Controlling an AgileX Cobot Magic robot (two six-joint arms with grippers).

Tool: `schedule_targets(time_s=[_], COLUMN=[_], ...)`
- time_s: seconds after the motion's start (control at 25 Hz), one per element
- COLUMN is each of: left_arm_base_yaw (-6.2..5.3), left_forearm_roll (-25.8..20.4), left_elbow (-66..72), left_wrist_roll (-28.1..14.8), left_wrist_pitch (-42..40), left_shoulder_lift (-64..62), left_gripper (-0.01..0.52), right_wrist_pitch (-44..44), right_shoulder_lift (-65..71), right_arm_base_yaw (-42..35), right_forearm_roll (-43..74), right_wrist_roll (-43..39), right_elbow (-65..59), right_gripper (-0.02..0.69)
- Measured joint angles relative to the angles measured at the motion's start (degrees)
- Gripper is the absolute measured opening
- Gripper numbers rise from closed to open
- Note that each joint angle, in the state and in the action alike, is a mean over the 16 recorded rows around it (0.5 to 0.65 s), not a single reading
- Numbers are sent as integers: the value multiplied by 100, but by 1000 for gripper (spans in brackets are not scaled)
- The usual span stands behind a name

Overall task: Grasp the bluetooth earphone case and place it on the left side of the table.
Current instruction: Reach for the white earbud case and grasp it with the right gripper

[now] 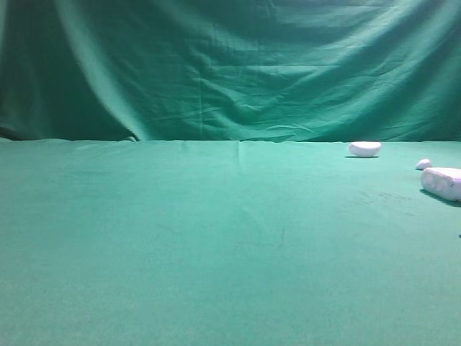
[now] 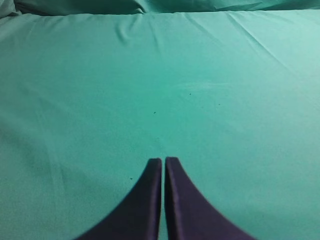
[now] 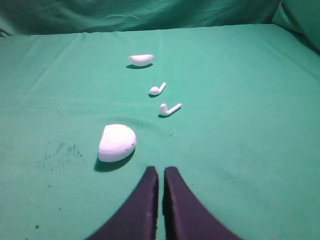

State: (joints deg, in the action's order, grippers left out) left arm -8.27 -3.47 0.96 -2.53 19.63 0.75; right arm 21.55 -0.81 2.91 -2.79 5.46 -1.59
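The bluetooth earphone case [image 3: 117, 143] lies on the table [image 3: 240, 150], just ahead and left of the right hand [image 3: 161, 172], not touching it. Both hands are closed and empty. The left hand [image 2: 163, 162] faces bare cloth.

Case [image 1: 443, 182] on table [image 1: 216, 245], far right edge of high view. Small piece [image 1: 423, 164] just behind it; half-moon piece [image 1: 364, 148] further back and left, near backdrop [image 1: 230, 65].

Right wrist view: case [image 3: 116, 142] nearest, ahead-left of gripper [image 3: 160, 172]; two earbuds [image 3: 169, 109] [image 3: 157, 89] beyond, slightly right; half-moon piece [image 3: 140, 60] farthest.
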Motion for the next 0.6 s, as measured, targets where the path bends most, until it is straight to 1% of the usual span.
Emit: schedule_targets(time_s=[0.12,0.24,0.52,0.6], left_arm_base_yaw=[0,0,0,0], left_forearm_roll=[0,0,0,0], left_elbow=[0,0,0,0], left_wrist_roll=[0,0,0,0], left_wrist_pitch=[0,0,0,0], left_shoulder_lift=[0,0,0,0], left_gripper=[0,0,0,0], right_wrist_pitch=[-109,-412,-1880,-2154], right_shoulder_lift=[0,0,0,5], right_arm_base_yaw=[0,0,0,0], right_forearm_roll=[52,84,65,17], right_wrist_roll=[-2,-7,-75,-111], right_elbow=[0,0,38,144], right_gripper=[0,0,0,0])
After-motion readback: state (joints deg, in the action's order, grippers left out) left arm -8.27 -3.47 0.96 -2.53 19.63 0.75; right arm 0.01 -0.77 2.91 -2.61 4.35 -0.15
